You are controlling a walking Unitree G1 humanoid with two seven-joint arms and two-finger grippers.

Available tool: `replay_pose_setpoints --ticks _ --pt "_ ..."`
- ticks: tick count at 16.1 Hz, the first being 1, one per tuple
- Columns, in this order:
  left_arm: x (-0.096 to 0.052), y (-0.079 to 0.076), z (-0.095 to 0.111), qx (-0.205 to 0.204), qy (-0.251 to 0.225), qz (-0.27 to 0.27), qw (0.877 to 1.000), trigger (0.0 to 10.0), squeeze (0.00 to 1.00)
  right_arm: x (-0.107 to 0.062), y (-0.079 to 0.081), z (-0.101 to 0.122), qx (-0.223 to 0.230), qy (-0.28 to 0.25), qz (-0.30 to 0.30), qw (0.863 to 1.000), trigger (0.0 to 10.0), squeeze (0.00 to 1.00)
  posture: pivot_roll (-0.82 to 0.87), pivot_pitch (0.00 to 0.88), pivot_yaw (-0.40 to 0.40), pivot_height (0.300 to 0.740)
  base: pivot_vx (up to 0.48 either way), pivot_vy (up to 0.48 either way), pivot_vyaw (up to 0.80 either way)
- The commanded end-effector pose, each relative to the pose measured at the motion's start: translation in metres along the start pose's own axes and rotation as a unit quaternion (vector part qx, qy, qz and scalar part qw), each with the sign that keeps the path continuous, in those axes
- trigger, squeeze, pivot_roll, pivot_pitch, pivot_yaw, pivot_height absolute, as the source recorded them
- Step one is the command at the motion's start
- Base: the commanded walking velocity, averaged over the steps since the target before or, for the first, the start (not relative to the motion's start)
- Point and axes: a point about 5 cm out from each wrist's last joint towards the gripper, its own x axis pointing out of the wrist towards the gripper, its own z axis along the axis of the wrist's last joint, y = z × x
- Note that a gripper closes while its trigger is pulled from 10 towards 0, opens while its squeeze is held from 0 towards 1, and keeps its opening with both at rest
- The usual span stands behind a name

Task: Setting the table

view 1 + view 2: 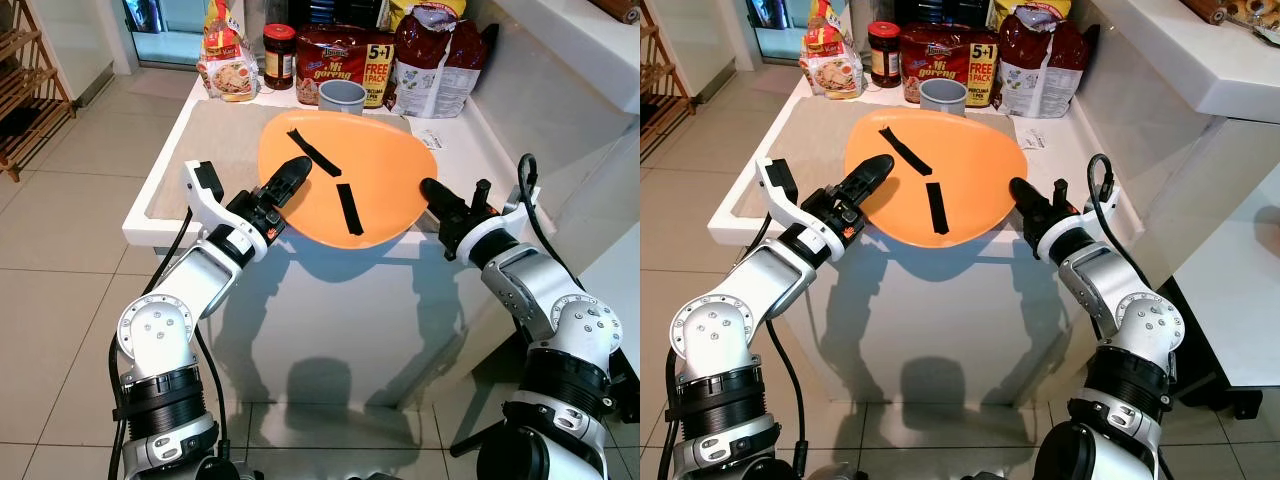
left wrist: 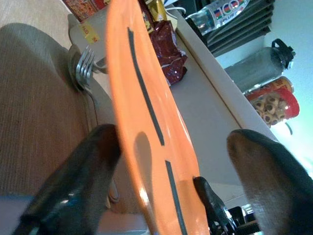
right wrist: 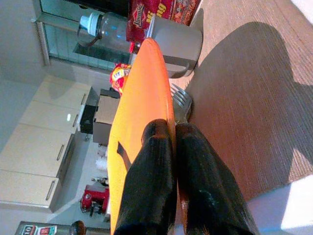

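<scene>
The orange plate (image 1: 345, 175) is up off the table (image 1: 160, 190), tilted, held between both arms above the beige placemat (image 1: 215, 140). The right gripper (image 1: 432, 190) has its jaws pinched tight on the plate's right rim, one finger on each face. On the other side, the left gripper (image 1: 290, 178) straddles the plate's left edge with its jaws spread wide; the upper finger lies over the top face near a strip of black tape (image 1: 312, 150), but I cannot tell whether it touches. A fork (image 2: 84, 66) lies on the placemat under the plate. Beyond the plate, at the far end of the table, stand a grey cup (image 1: 342, 95), a red-lidded jar (image 1: 279, 55) and packets of noodles (image 1: 345, 60).
</scene>
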Motion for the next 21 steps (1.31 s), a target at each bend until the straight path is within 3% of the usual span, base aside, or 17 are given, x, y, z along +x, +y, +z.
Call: replay_pose_setpoints --ticks 1,15,21 --pt "0.001 -0.005 -0.001 -0.001 0.005 -0.010 1.000 0.0 0.00 -0.004 0.009 0.008 -0.010 -0.017 0.018 1.000 0.0 0.00 0.07 0.000 -0.052 0.740 0.000 0.000 0.00" --pt "0.000 -0.004 -0.004 0.006 0.019 -0.009 1.000 0.0 0.00 -0.005 0.014 0.013 -0.042 -0.017 0.013 0.999 0.0 0.00 0.07 0.000 -0.051 0.740 0.000 0.000 0.00" --pt "0.000 -0.001 -0.006 0.019 0.033 0.002 0.999 0.0 0.00 -0.004 0.026 0.016 -0.089 -0.017 0.015 0.996 0.0 0.00 0.07 0.000 -0.047 0.740 0.000 0.000 0.00"
